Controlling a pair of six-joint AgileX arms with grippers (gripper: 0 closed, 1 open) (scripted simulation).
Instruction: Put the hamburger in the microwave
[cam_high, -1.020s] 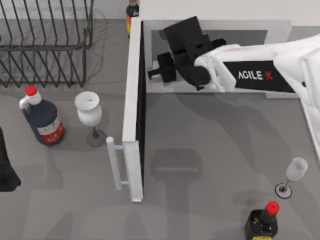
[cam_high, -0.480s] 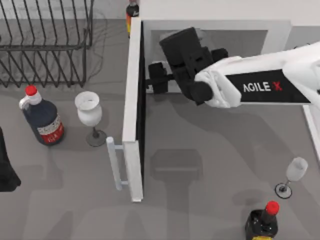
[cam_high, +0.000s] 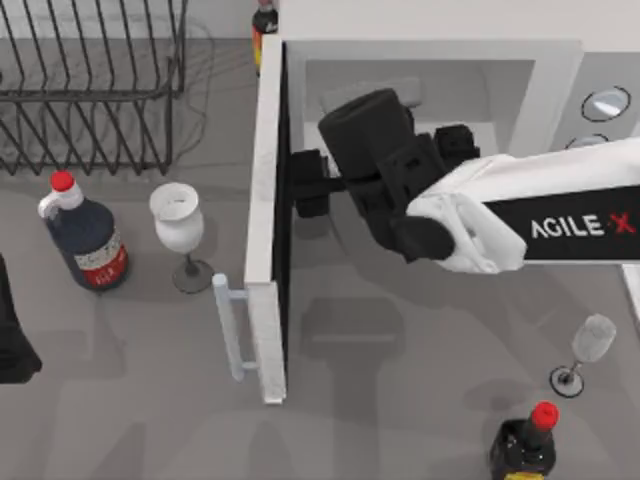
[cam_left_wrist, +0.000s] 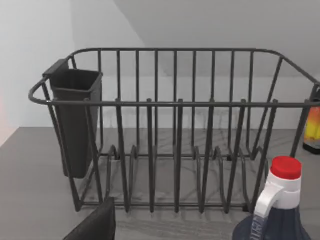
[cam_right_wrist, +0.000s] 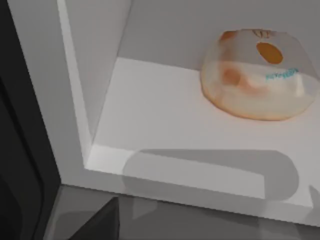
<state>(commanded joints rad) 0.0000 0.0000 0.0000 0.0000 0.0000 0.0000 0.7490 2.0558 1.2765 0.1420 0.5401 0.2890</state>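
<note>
The hamburger (cam_right_wrist: 257, 75), a round tan bun with an orange patch, lies on the white floor of the microwave (cam_right_wrist: 165, 115), set back from the opening. In the top view the microwave (cam_high: 555, 90) stands at the back with its door (cam_high: 265, 200) swung wide toward the table's front. My right gripper (cam_high: 306, 185) is open and holds nothing. It hangs just in front of the opening, close to the door's dark inner face. One of its fingers (cam_right_wrist: 97, 225) shows, well short of the hamburger. My left arm (cam_high: 10, 345) is parked at the left edge, gripper open.
A black wire dish rack (cam_high: 90, 90) fills the back left. A red-capped dark bottle (cam_high: 85, 240) and a white wine glass (cam_high: 178, 225) stand left of the door. Another bottle (cam_high: 525, 445) and a clear glass (cam_high: 590, 345) stand front right. The door's bar handle (cam_high: 228, 330) sticks out leftward.
My right arm has drawn back out of the microwave toward the table's front, and its gripper now sits lower beside the door. Two knobs have come into sight at the right.
</note>
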